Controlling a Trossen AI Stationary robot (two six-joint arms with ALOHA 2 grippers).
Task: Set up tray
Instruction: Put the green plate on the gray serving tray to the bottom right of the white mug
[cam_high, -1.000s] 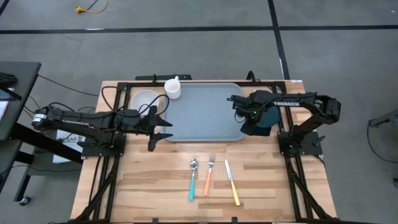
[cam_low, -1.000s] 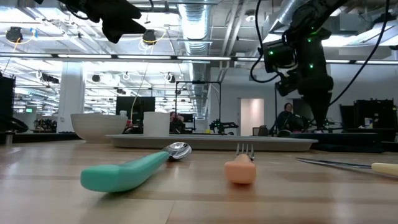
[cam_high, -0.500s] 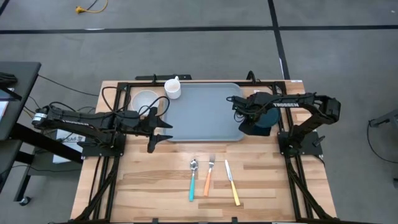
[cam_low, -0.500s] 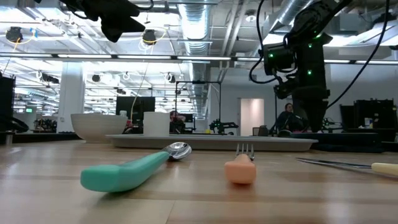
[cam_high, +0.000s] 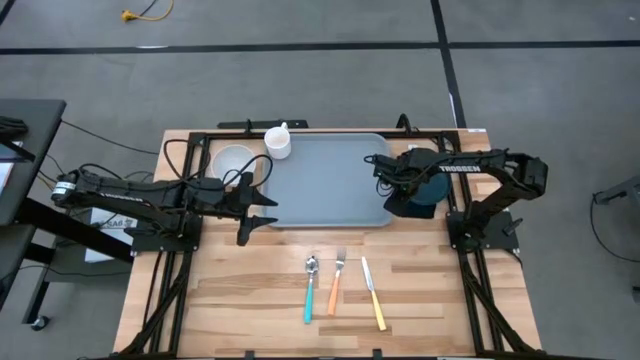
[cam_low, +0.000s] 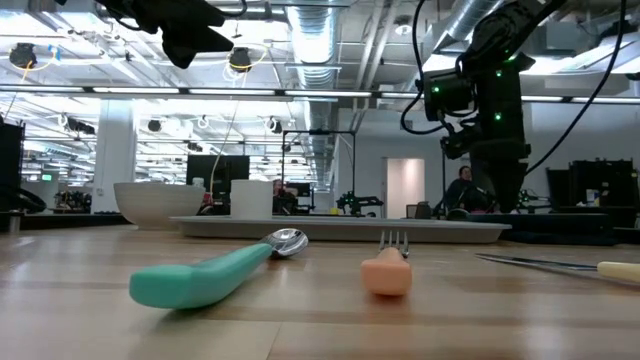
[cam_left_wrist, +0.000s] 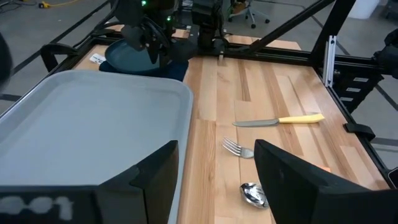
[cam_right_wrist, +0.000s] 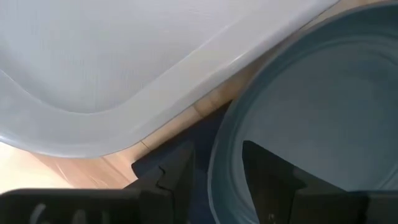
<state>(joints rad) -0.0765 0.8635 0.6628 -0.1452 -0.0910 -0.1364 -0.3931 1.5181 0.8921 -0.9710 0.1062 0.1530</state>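
at tray's (cam_high: 330, 180) 3 o'clock edge, right gripper (cam_right_wrist: 217, 171) straddling blue plate (cam_right_wrist: 311, 118) rim, fingers parted; left gripper (cam_high: 255, 205) hovering open at tray's 8 o'clock corner.

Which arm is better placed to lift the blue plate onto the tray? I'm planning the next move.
Probably the right: its hand hangs at the blue plate, beside the tray. The left hand waits across the tray.

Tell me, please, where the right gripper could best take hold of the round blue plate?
Probably at the round blue plate's raised rim on the side nearest the grey-blue plastic tray. The right gripper is there already, its fingers straddling that edge; the plate lies flat on a dark napkin, so only the rim offers a pinch.
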